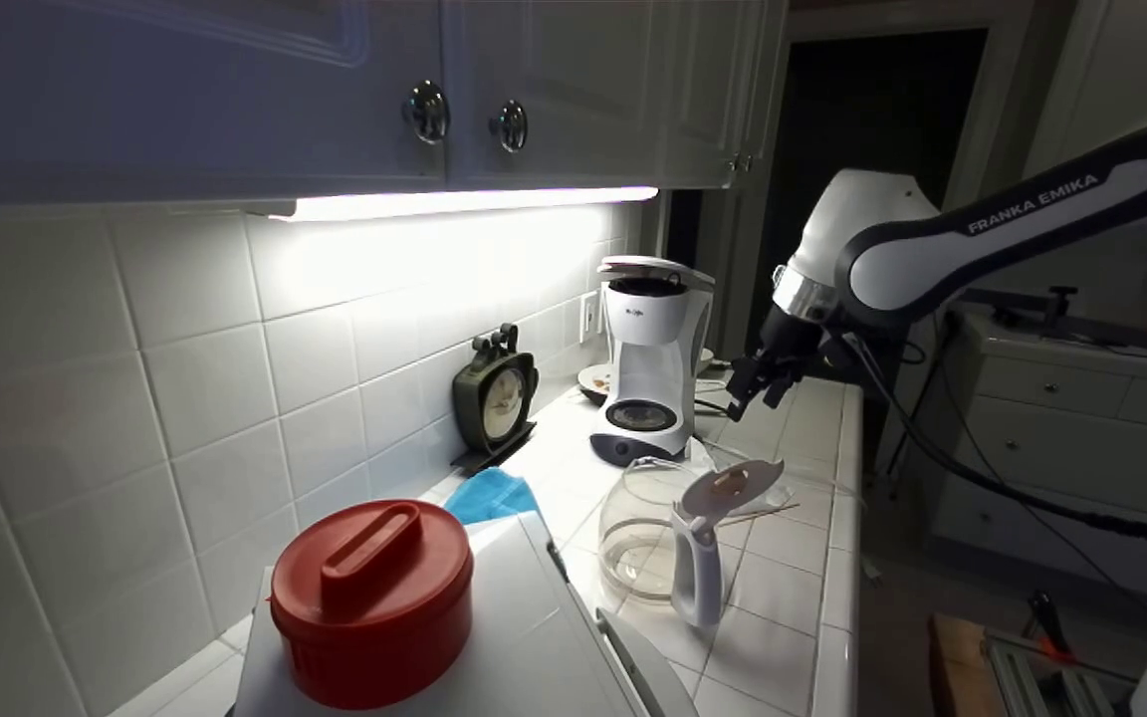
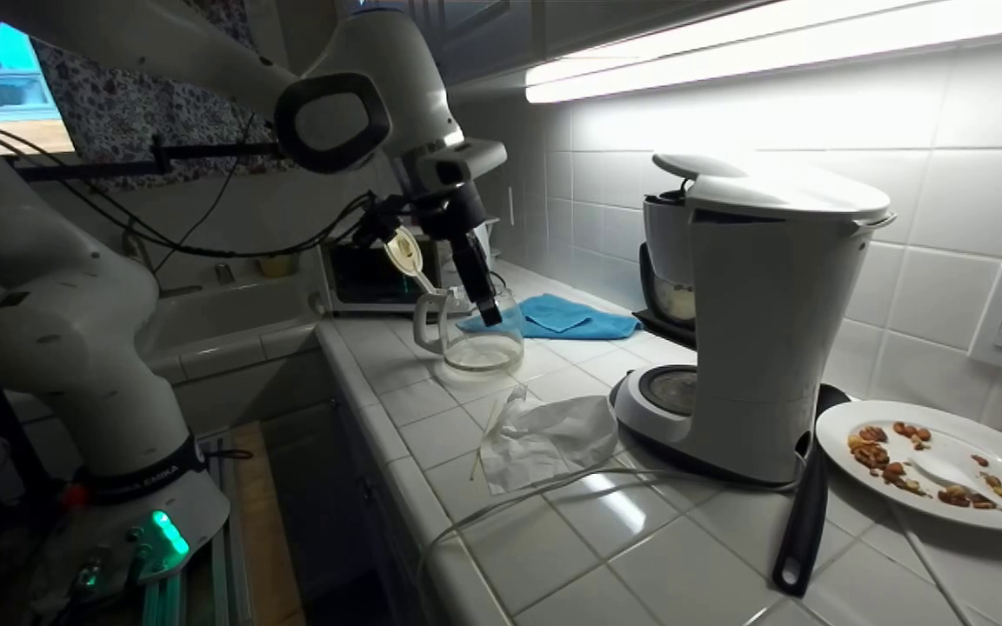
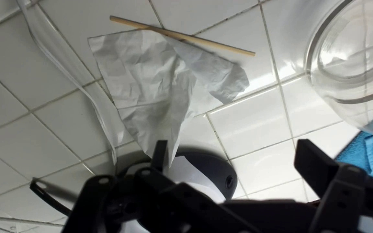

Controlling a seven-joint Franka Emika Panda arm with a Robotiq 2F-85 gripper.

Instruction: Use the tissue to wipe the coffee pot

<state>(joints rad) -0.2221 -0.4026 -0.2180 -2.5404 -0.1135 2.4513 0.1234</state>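
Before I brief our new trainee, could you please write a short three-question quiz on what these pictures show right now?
1. Choose one. The gripper is: a) shut and empty; b) shut on something; c) open and empty.
2. True or false: in the wrist view, the tissue lies on the counter, apart from the carafe.
3. In that same view, what slim, straight thing lies along one edge of the tissue?

Key: 1. c. 2. True. 3. A stick.
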